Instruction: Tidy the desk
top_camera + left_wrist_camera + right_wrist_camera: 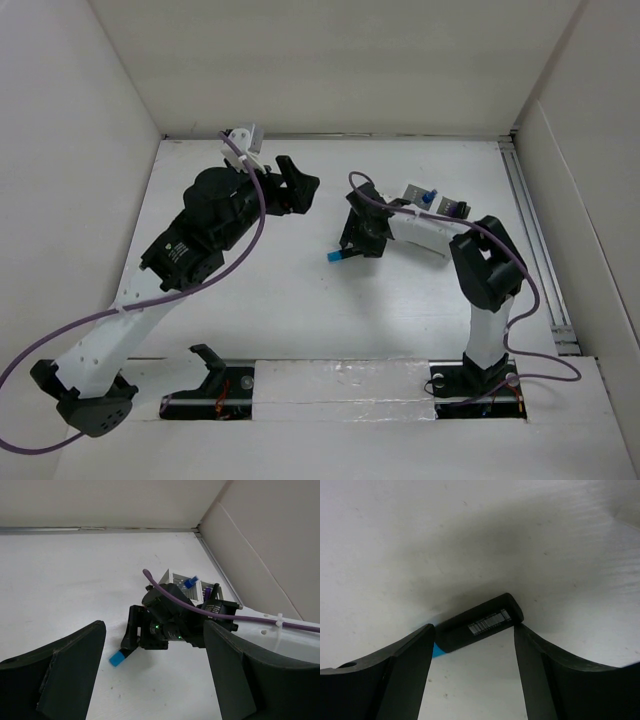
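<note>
Inspection, both grippers mine. The desk (300,320) was the white tabletop under both arms.

My left gripper (298,185) was raised above the desk with its jaws spread wide and nothing between them.

My right gripper (351,244) was low at mid-desk, jaws only part open. A black marker (480,622) with a barcode label and a blue end lay flat on the desk across the gap at the fingertips. I could not tell whether it touched them.

From the marker, my left gripper stood at 11 o'clock. A white slotted pen holder (425,198) with blue and purple items in it stood at 2 o'clock.
</note>
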{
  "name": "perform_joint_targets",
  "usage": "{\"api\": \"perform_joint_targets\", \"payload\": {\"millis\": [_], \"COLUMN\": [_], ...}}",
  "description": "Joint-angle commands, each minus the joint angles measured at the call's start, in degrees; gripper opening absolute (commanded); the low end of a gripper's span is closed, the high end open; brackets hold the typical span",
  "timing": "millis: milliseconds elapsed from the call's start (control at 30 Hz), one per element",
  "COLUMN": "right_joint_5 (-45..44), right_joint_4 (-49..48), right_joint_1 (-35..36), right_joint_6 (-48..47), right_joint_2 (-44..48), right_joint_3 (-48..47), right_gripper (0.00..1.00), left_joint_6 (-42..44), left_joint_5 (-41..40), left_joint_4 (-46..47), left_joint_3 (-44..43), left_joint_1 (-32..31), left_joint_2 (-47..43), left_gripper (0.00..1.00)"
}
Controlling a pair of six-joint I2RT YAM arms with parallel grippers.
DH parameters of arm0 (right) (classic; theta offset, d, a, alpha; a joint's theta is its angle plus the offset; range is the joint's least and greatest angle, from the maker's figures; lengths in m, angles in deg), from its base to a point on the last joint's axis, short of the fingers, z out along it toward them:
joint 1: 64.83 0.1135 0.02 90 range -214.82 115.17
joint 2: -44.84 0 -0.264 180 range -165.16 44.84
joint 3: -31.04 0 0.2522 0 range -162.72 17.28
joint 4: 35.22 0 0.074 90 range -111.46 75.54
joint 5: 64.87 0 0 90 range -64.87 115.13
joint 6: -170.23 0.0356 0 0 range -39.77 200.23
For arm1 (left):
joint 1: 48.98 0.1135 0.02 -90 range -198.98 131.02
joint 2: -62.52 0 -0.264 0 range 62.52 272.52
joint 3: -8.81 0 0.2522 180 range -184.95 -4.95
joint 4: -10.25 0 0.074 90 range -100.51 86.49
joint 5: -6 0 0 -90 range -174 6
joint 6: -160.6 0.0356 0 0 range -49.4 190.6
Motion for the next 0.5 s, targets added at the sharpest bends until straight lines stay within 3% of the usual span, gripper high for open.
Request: {"api": "perform_joint_targets", "payload": {"millis": [0, 267, 467], "right_joint_5": [-0.46, -2.31, -8.28], "right_joint_4": [-1.36, 0.66, 8.75], "right_joint_1": [0.59, 0.59, 0.59], "right_joint_6": [4.21, 3.07, -1.41], "right_joint_2": [-1.18, -6.27, -11.99], "right_joint_3": [-3.15, -8.77, -18.53], "right_gripper": [0.70, 0.67, 0.44], "left_joint_6": [2.55, 4.04, 4.31], "left_joint_5": [-1.52, -2.93, -4.24], "left_joint_4": [0.74, 0.91, 1.18], "left_joint_3": [0.40, 0.75, 0.31], "left_joint_1": [-0.10, -0.10, -0.10], "left_joint_2": [-1.45, -1.89, -1.72], "left_gripper": [0.75, 0.76, 0.76]}}
